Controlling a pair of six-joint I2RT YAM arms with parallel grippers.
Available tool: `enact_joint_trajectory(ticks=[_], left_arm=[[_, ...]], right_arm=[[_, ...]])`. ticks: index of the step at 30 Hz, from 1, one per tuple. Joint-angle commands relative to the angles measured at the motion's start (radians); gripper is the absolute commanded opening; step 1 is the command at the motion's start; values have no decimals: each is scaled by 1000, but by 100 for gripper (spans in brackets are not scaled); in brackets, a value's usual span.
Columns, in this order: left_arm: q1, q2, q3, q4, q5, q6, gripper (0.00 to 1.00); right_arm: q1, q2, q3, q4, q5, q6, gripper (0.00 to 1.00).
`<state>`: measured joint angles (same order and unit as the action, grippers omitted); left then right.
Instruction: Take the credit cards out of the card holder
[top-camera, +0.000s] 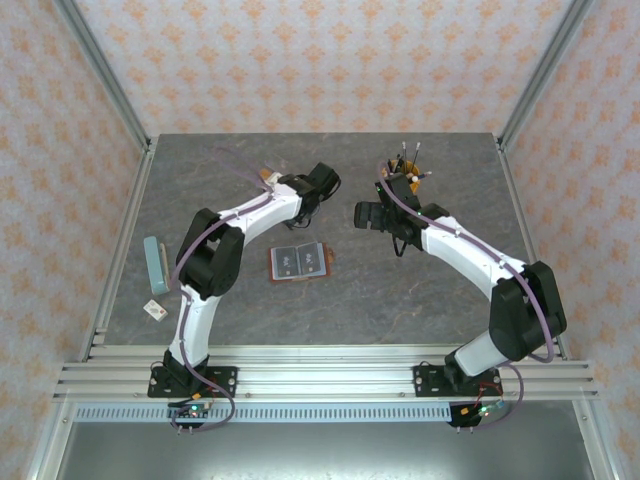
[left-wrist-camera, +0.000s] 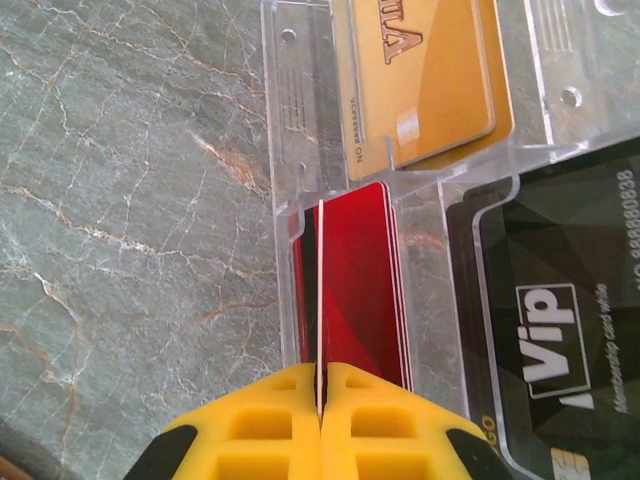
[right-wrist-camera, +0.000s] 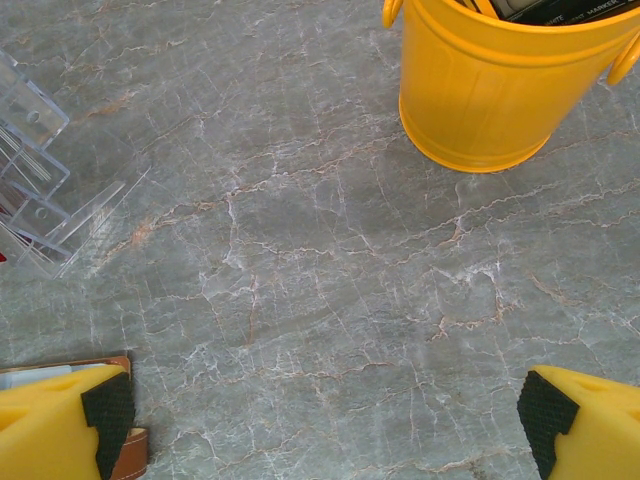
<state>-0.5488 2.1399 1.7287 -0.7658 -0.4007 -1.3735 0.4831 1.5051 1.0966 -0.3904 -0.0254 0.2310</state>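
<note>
**While a red card (left-wrist-camera: 355, 280) is pinched by the left gripper (left-wrist-camera: 320, 385), the card holder (top-camera: 300, 261) lies open**

Where the grey marbled table (top-camera: 420, 290) reaches its left edge, a teal box (top-camera: 155, 262) and a small white card (top-camera: 154, 310) are seen. The left gripper's yellow fingers (left-wrist-camera: 260, 425) are pressed together on the red card's edge. That card is seated in a slot of a clear plastic stand (left-wrist-camera: 290, 170), beside a gold card (left-wrist-camera: 430, 80) and a black card (left-wrist-camera: 560, 300). The card holder is laid flat and open near the table's middle, between the two arms. The right gripper (right-wrist-camera: 326, 412) is held over bare table with its jaws spread wide and nothing between them. A yellow bucket (right-wrist-camera: 490, 90) is placed beyond it.
</note>
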Motion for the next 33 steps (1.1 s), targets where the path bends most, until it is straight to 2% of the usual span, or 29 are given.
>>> enact_joint_trajectory(ticks=[1, 11, 16, 20, 28, 33], left_arm=[[10, 26, 55, -1, -31, -38, 0], [11, 48, 56, -4, -26, -85, 1], [10, 49, 49, -14, -34, -105, 10], [12, 53, 49, 16, -19, -74, 16], [15, 71, 63, 34, 15, -52, 17], [19, 29, 57, 37, 11, 5, 20]], right_arm=[[-2, -12, 8, -18, 9, -1, 100], [-3, -5, 11, -22, -1, -4, 100], [-3, -5, 12, -22, -5, -6, 100], [-3, -2, 20, -27, -10, -7, 100], [-3, -2, 22, -31, -11, -11, 99], [-3, -6, 22, -29, -19, -15, 99]])
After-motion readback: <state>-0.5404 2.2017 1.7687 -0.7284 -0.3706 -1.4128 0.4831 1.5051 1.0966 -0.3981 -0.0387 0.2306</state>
